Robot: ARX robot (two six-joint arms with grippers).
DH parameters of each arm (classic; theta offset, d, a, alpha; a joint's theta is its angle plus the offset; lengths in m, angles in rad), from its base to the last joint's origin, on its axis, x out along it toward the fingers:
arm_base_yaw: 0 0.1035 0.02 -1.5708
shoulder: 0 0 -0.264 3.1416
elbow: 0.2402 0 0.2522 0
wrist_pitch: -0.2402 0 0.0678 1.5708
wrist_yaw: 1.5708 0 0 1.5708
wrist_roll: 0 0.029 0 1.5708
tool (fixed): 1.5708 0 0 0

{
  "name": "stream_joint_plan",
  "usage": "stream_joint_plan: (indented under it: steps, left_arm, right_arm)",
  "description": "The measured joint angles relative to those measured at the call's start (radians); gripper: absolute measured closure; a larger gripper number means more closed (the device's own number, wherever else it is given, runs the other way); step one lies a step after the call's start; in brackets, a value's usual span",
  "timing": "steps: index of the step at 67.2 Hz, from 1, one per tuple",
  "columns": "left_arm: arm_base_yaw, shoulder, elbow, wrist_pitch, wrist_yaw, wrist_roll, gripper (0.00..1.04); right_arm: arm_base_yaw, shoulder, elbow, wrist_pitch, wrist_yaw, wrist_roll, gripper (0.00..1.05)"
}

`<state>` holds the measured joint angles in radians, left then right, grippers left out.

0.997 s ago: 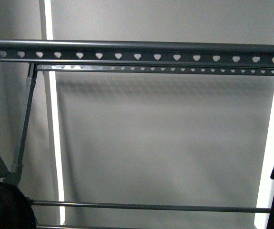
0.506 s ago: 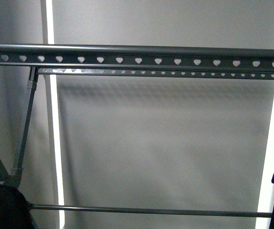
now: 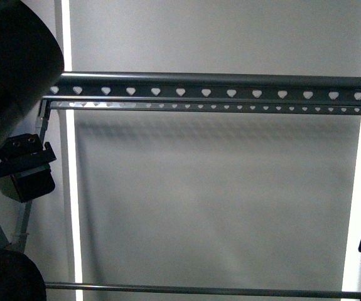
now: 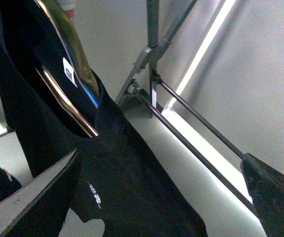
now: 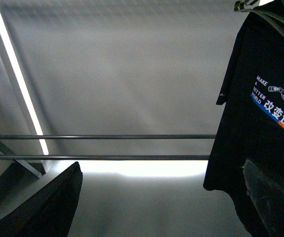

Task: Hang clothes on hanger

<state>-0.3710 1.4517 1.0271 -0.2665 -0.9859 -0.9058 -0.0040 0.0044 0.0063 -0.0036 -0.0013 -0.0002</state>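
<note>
The black T-shirt (image 4: 132, 182) is on the left side, right by the left gripper (image 4: 161, 154). That gripper's two fingers stand wide apart, and the shirt shows between them. It cannot be told if they touch the cloth. The hanger (image 3: 230, 81) has a long top bar that runs from left to right, farther away than the shirt. So the shirt likely has to go up and over that bar, and the left arm is the nearer one. The right gripper (image 5: 161, 163) is wide too and holds nothing. Far to the right hangs another black shirt (image 5: 265, 123) with white words.
</note>
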Motion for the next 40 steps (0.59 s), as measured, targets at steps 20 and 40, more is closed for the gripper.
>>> stream_joint_plan:
  steps: [20, 40]
  left_arm:
    - [0.121, 0.172, 0.106, -0.09, 0.091, -0.187, 0.07]
    - [0.145, 0.227, 0.109, -0.048, 0.091, -0.172, 0.31]
  right_arm:
    - [0.0, 0.0, 0.0, 0.0, 0.0, 0.0, 0.07]
    - [0.0, 0.0, 0.0, 0.0, 0.0, 0.0, 0.07]
